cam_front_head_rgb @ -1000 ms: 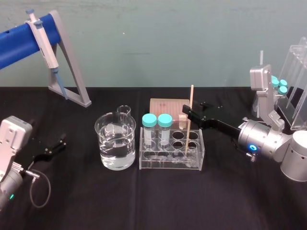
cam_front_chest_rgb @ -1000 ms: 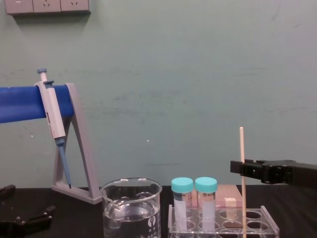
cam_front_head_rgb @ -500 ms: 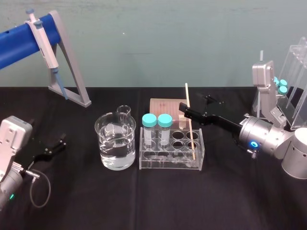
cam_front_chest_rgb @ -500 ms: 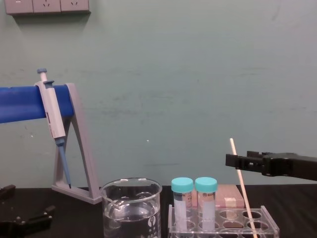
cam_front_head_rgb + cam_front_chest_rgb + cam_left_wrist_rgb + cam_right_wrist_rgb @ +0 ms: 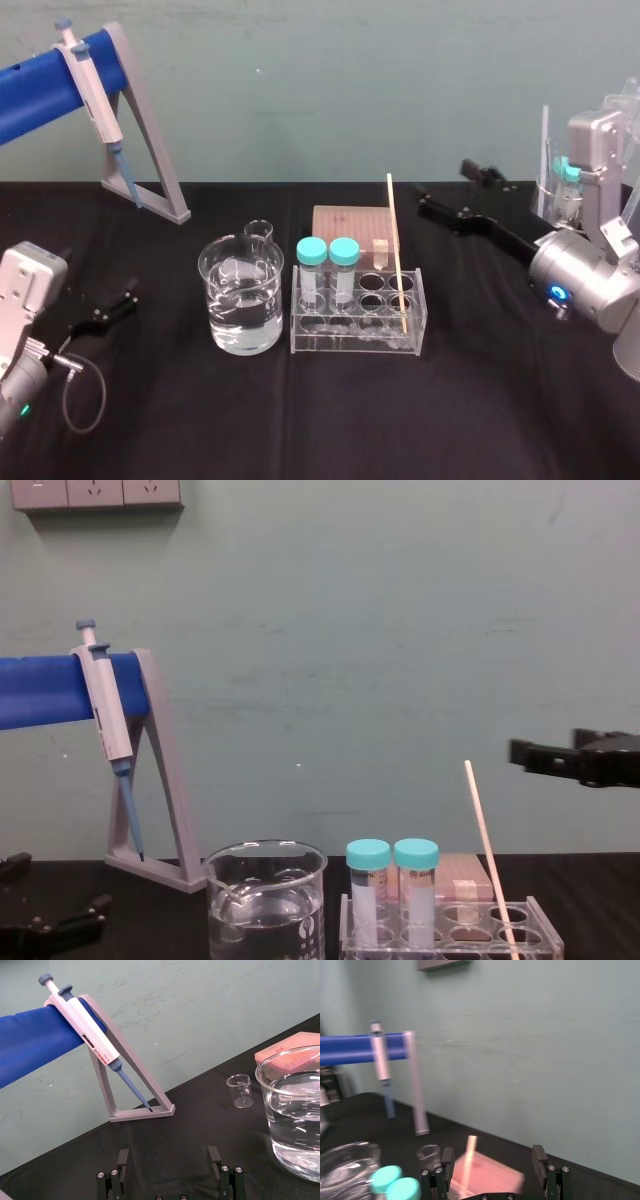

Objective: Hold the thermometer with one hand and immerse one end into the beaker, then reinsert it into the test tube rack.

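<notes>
beaker [image 5: 208,292] mouth unobstructed above, capped tubes [image 5: 328,272] just beside

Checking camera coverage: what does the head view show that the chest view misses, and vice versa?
Head view adds the clear plastic tube stand at far right. Chest view adds white wall sockets. Both: the thin cream thermometer leaning in the clear acrylic rack, apart from the right gripper, jaws open; the wide water-filled glass beaker; the left gripper parked at left.

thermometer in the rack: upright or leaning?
Leaning. The thermometer sits in the test tube rack, top tilted toward the beaker; right gripper apart.
</notes>
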### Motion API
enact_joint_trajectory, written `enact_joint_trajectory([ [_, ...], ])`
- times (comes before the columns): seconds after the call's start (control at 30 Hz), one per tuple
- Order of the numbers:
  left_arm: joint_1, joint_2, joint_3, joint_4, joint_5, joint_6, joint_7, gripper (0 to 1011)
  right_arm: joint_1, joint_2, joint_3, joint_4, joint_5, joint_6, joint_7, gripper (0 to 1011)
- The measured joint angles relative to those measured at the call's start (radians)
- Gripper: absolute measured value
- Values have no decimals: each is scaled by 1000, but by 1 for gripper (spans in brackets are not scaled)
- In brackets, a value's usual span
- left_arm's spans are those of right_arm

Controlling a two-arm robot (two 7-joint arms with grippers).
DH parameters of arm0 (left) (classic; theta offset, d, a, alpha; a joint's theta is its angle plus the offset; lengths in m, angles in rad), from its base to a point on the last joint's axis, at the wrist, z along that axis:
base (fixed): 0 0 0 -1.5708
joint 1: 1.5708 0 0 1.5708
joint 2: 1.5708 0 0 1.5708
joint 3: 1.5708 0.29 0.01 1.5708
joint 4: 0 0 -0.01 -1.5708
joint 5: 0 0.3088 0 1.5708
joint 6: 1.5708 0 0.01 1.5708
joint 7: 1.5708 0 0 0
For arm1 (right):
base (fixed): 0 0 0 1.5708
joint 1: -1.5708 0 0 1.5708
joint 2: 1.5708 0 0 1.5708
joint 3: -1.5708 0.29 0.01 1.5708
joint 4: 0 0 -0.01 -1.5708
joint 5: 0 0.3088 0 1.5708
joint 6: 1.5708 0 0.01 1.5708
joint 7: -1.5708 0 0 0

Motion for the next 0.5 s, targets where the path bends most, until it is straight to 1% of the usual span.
enact_joint_trajectory([
  [0.13,0,0,0,0,0,0,0,1004,-35,-13,27,-16,-25,-11,-78,1003],
  [0.17,0,0,0,0,0,0,0,1004,-49,-22,39,-16,-36,-19,-111,1003],
  [0.23,0,0,0,0,0,0,0,1004,-60,-37,50,3,-39,-27,-130,1003],
  [0.33,0,0,0,0,0,0,0,1004,-63,-56,56,39,-38,-38,-132,1003],
  [0.5,0,0,0,0,0,0,0,1004,-52,-94,56,125,-40,-50,-125,1003],
])
